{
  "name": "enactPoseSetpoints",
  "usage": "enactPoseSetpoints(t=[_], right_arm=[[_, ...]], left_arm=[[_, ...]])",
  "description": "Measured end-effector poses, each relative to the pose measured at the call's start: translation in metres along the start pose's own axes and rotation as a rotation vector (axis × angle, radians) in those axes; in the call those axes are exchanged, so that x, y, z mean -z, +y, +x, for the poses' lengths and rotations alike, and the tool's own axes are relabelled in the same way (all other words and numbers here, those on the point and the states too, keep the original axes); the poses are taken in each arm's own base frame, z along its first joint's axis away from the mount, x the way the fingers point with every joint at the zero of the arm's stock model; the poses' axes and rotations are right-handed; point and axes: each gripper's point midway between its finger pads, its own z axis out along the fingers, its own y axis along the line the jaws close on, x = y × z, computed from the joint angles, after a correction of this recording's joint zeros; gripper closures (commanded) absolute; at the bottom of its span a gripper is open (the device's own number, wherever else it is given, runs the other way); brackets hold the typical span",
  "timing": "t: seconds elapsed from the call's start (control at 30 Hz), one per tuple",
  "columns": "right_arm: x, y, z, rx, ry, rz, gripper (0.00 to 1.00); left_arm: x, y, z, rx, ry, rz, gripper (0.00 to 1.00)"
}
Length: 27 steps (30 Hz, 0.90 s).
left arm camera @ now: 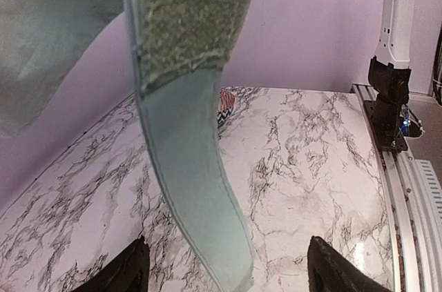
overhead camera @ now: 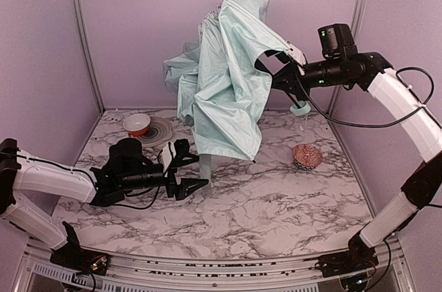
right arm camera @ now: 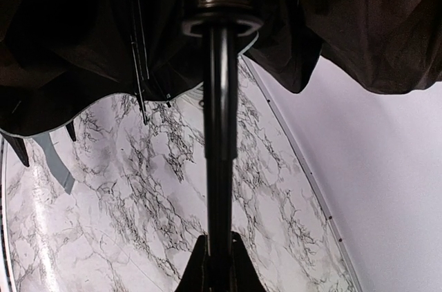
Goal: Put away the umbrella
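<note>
Step in hand, I reckon: catching the closing strap so the canopy can be wrapped. My right pincer is clamped on the black shaft, holding the umbrella up over back-centre of the counter, canopy drooping. My left pincer sits low, jaws apart. The strap w/ velcro patch hangs between the fingers, not gripped. Next prob: close on strap below the patch, then draw it round the folds. Room: open counter in front & to the right. Bowl is behind my left arm, pink patterned lump off to the right, back wall near the canopy.
</note>
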Motion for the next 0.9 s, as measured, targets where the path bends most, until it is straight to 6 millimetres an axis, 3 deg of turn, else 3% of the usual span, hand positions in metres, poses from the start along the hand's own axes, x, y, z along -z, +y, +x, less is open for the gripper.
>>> enactPoseSetpoints(t=[0.07,0.13,0.23,0.47,0.63,0.77,0.9], right_arm=[[0.000,0.001,-0.001,0.000,-0.004,-0.004,1.00],[0.000,0.002,-0.001,0.001,-0.007,-0.008,1.00],[0.001,0.002,-0.002,0.001,-0.011,-0.011,1.00],[0.013,0.009,-0.005,0.003,-0.012,-0.010,1.00],[0.026,0.030,0.002,-0.005,0.019,-0.027,1.00],[0.016,0.073,0.003,0.034,0.078,-0.105,1.00],[-0.005,0.136,0.025,0.062,0.173,-0.272,1.00]], left_arm=[[-0.005,-0.004,0.008,0.024,0.014,0.030,0.33],[-0.009,-0.008,0.018,0.052,0.034,0.056,0.49],[-0.014,-0.013,0.026,0.086,0.053,0.090,1.00],[-0.007,-0.009,0.015,0.080,0.017,0.074,1.00],[0.016,0.026,0.027,0.013,0.040,-0.050,1.00],[0.019,0.066,0.049,-0.058,0.124,-0.160,1.00],[0.010,0.114,0.062,-0.090,0.183,-0.237,1.00]])
